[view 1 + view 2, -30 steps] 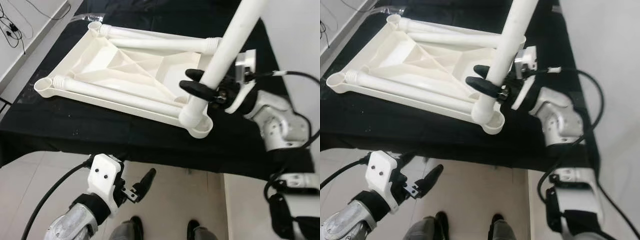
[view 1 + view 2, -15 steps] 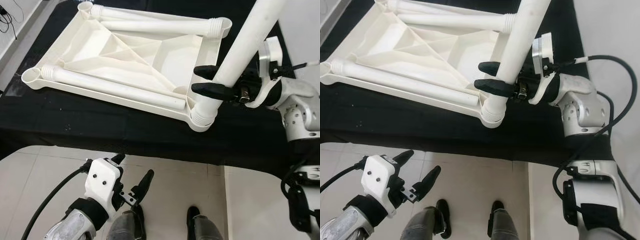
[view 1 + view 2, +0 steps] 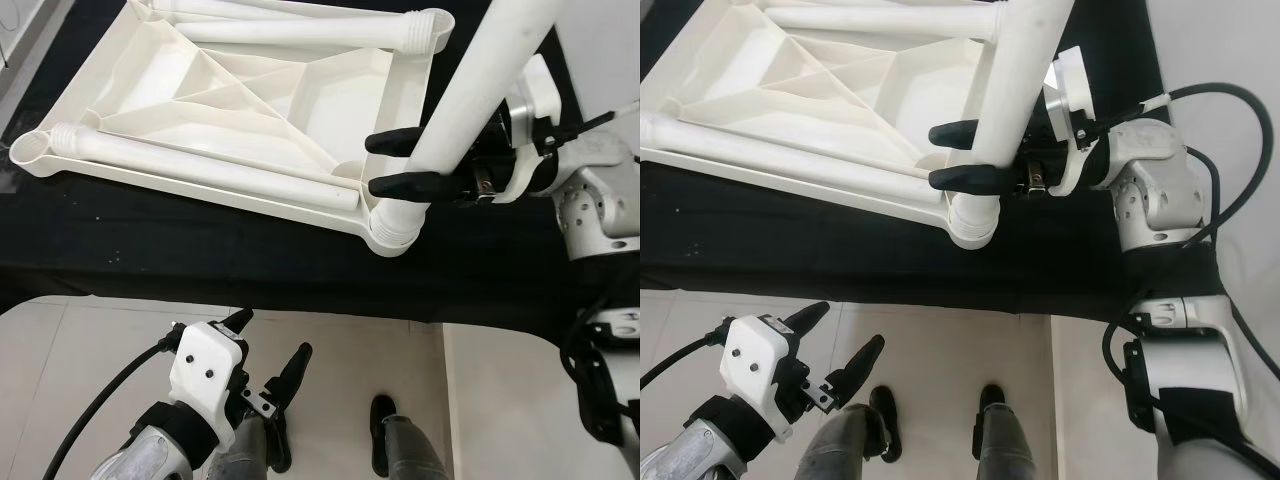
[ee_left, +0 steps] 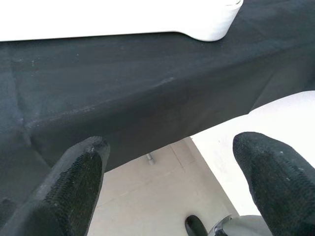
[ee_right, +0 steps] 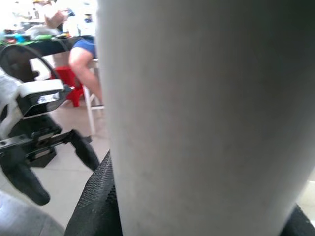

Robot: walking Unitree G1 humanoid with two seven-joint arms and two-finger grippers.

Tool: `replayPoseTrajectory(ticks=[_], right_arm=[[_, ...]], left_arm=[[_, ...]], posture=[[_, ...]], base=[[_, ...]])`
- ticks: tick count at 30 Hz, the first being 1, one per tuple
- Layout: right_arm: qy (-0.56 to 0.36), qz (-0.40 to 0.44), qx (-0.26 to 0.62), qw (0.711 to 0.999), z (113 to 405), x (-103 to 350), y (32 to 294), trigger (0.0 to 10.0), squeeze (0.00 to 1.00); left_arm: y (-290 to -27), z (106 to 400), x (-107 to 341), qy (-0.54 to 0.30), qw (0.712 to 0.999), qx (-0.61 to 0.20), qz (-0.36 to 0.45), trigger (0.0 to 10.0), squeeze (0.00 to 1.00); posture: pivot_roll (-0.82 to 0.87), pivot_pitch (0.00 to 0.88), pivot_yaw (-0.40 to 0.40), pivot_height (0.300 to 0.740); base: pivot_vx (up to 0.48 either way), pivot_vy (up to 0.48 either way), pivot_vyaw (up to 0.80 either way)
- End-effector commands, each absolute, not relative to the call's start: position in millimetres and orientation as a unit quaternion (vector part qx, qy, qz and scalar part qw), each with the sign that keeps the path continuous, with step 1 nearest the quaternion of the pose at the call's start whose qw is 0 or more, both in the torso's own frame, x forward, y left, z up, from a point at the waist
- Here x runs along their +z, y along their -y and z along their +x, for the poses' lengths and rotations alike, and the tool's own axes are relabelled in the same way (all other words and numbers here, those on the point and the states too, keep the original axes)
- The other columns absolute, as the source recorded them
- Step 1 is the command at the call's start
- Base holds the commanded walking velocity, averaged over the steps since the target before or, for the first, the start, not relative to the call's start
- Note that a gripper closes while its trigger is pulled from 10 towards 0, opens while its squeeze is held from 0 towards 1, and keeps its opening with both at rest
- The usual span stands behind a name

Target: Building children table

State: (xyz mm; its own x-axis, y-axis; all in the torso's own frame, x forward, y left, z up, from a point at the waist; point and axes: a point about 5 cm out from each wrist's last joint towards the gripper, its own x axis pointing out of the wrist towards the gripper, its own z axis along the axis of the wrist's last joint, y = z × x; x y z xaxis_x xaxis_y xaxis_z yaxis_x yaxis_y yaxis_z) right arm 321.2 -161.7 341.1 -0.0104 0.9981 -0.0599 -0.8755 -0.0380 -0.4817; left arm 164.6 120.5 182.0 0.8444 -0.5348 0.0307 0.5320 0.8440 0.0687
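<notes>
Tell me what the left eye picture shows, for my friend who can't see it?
The right gripper holds a white table leg upright, its lower end in the corner socket of an upside-down white tabletop on a black cloth. Three more legs lie inside the tabletop. The left gripper hangs open below, above the tiled floor.

A white table leg (image 5: pixel 197 118) fills the foreground (left gripper (image 5: pixel 29 147) beyond, over pale floor).
</notes>
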Motion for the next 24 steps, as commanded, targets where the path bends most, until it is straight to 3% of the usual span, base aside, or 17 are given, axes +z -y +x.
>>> replayPoseTrajectory(ticks=[1,13,21,24], right_arm=[[0.109,-0.274,0.711,0.639,316,333,156,10.0,0.00],[0.093,-0.352,0.714,0.598,314,341,145,10.0,0.00],[0.132,-0.287,0.717,0.621,321,359,143,10.0,0.00],[0.166,-0.188,0.706,0.662,332,373,148,10.0,0.00]], left_arm=[[-120,158,181,0.016,0.959,-0.283,0.030,10.0,0.00],[-118,159,181,0.016,0.958,-0.284,0.029,10.0,0.00],[-118,161,180,0.017,0.959,-0.282,0.028,10.0,0.00],[-117,163,179,0.019,0.959,-0.282,0.028,10.0,0.00]], posture=[[0.05,0.482,0.042,0.740],[0.04,0.485,0.037,0.740],[0.03,0.479,0.031,0.740],[0.03,0.468,0.024,0.740]], base=[[0.000,0.000,0.00],[0.000,0.000,0.00],[0.000,0.000,0.00],[0.000,0.000,0.00]])
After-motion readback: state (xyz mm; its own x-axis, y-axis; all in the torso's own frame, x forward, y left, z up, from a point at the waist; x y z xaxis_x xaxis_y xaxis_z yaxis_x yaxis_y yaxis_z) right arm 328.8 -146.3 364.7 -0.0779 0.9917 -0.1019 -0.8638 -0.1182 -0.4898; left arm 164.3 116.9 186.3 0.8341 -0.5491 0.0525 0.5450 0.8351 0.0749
